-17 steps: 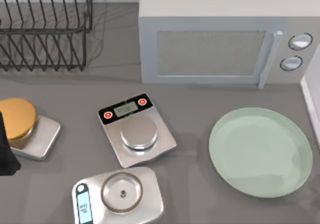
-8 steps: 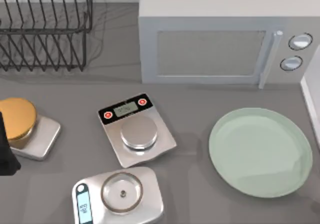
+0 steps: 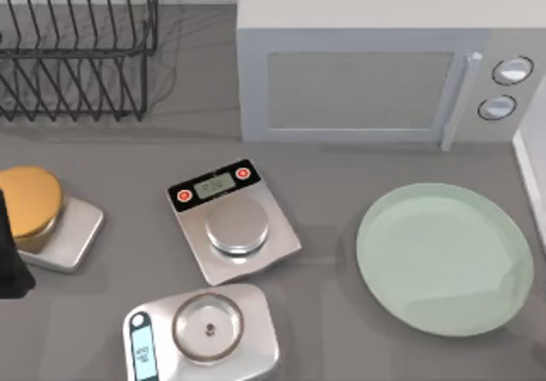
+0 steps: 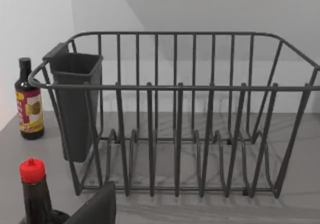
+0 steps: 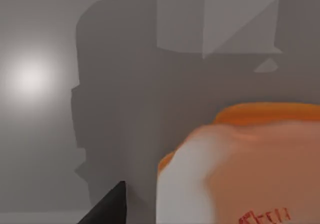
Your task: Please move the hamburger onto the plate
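Top view, from left to right: my left arm is parked at the table's left edge beside a golden dome on a scale; the plate lies at the right. Right wrist view has the hamburger very close to my right gripper; its grip I cannot tell.

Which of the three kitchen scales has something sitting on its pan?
The scale at the table's left edge: a golden-yellow dome sits on it. The black-topped scale and the front scale have bare pans.
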